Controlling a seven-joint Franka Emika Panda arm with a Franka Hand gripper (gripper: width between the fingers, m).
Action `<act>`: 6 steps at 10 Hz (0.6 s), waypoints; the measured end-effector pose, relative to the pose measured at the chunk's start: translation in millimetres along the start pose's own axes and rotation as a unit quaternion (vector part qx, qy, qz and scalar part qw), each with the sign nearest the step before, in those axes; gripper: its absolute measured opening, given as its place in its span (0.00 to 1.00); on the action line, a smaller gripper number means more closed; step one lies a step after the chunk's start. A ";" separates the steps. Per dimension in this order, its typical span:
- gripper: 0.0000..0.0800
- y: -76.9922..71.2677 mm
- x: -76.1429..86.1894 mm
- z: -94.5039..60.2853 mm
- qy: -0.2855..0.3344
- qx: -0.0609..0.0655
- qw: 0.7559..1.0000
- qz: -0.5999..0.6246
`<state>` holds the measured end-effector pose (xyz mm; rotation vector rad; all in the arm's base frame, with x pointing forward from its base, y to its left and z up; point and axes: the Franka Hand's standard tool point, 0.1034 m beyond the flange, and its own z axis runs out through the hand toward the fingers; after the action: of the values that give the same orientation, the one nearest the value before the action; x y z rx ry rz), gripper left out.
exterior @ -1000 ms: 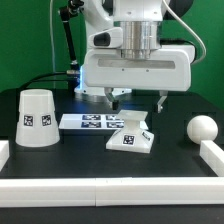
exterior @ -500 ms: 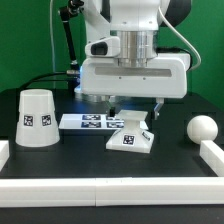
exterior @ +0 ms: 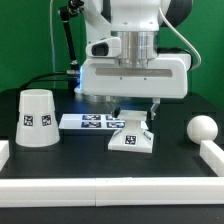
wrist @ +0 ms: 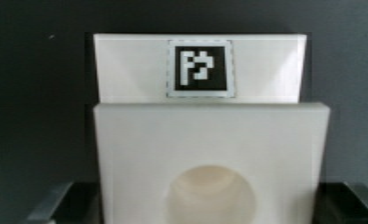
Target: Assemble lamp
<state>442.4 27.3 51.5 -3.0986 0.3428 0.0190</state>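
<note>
Lowered, the tool [exterior: 133, 104] straddles the base [exterior: 131, 138], closed on it — only wrist view shows its socket [wrist: 211, 190].

The pincer [exterior: 134, 106] hangs over the worktop [exterior: 100, 165], directly above the base [exterior: 131, 136], with one finger spread to each side of it. They touch the base. To the exterior view's left of the pincer, the marker board [exterior: 88, 122] lies flat on the worktop, its end just beside the base. Further out on that side, well apart from the pincer, the shade [exterior: 36, 117] stands upright, wide end down. To the exterior view's right of the pincer, the bulb [exterior: 202, 128] rests on the worktop, apart from the base. A low rail [exterior: 110, 188] runs along the worktop's front edge, before the pincer.
</note>
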 end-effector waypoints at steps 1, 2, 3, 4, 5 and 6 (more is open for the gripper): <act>0.67 0.0 0.0 0.0 0.000 0.000 1.000 -0.001; 0.67 0.0 0.0 0.0 0.000 0.000 1.000 -0.002; 0.67 -0.1 0.0 0.0 0.000 0.000 1.000 -0.003; 0.67 -0.4 0.7 0.0 -0.002 0.000 1.000 -0.013; 0.67 -3.1 8.6 -0.4 -0.006 0.000 0.999 -0.042; 0.67 -7.5 22.2 -0.7 -0.004 0.001 0.998 -0.065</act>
<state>465.8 29.8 52.0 -3.1110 0.1404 0.0298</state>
